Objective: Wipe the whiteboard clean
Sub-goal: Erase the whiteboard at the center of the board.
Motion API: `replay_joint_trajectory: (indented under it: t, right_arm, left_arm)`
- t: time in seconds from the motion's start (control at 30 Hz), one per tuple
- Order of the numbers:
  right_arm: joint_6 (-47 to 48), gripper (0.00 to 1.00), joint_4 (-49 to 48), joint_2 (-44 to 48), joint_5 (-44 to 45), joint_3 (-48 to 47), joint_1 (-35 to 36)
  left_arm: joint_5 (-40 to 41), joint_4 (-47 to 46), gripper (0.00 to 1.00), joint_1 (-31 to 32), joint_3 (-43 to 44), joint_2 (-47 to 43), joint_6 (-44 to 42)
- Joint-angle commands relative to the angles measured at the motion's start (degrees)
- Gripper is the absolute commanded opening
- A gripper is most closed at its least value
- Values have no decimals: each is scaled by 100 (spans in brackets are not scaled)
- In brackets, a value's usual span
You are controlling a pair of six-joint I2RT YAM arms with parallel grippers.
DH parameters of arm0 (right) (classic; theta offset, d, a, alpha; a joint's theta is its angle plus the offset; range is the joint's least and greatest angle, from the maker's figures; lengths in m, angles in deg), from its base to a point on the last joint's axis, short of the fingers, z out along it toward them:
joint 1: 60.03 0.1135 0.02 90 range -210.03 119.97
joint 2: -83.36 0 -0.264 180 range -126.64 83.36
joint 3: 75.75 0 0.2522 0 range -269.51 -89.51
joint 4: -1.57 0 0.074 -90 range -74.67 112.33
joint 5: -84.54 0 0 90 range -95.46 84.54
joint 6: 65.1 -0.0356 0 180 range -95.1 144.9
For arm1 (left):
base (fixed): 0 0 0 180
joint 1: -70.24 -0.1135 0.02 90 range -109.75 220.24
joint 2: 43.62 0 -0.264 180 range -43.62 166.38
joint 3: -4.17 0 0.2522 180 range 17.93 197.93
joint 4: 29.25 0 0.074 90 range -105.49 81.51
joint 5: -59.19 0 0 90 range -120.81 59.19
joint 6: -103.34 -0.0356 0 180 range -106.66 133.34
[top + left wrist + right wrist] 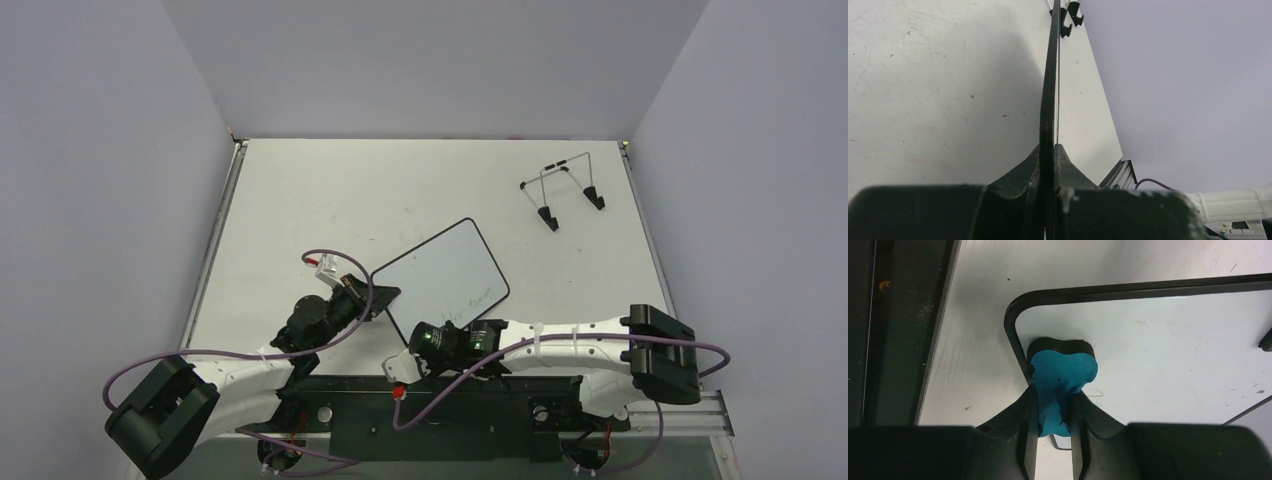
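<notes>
While left claw (pixel 1050 150) clamps whiteboard (pixel 440 275), right claw (pixel 1054 394) grips eraser (pixel 1063 370)

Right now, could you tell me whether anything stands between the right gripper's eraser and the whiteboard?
Nothing visible does. The right gripper holds the eraser, whose pad appears to rest on the whiteboard near a corner. The left gripper clamps the board's edge, apart from the eraser.

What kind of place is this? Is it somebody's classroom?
Probably a robot testing booth, not a classroom. Two robot arms are bolted at the near edge of the table, blank grey walls box it in, and a whiteboard, a blue eraser and a wire stand are out.
</notes>
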Motion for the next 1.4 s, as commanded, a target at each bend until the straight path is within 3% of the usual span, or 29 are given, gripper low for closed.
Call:
replay_joint_trajectory:
  t: [0.0, 0.2, 0.3, 0.4, 0.53, 0.63, 0.77, 0.9, 1.07, 1.23, 1.37]
  right_arm:
    - [-32, 0, -357, -114, 150, 59, -100]
    - [-138, 0, -341, -75, 130, 65, -973]
    - [-29, 0, -109, -77, -130, 27, -863]
    - [123, 0, 123, -41, -434, 41, -284]
    - [30, 0, 74, -333, -177, -94, 70]
    - [-96, 0, -92, -356, 99, -106, -319]
    - [-227, 0, -87, -29, -327, -69, -935]
    - [-203, 0, 254, -122, -1080, -199, -787]
    - [-122, 0, 345, -353, -928, -293, -190]
    - [-306, 0, -33, -177, -391, -207, -924]
    - [-216, 0, 147, 13, -821, -80, -1068]
  left_arm:
    - [-137, -657, 0, 51, 186, -268, 245]
    - [-166, -662, 0, 41, 214, -239, 193]
    - [-167, -730, 0, 41, 187, -201, 213]
    - [-159, -813, 0, 38, 124, -198, 237]
    - [-117, -825, 0, 43, 83, -256, 238]
    - [-104, -764, 0, 41, 75, -327, 235]
    - [-89, -691, 0, 37, 75, -391, 191]
    - [-95, -691, 0, 40, 84, -365, 174]
    - [-84, -692, 0, 38, 38, -385, 198]
    - [-22, -661, 0, 42, -40, -482, 189]
    - [-66, -657, 0, 40, 26, -410, 155]
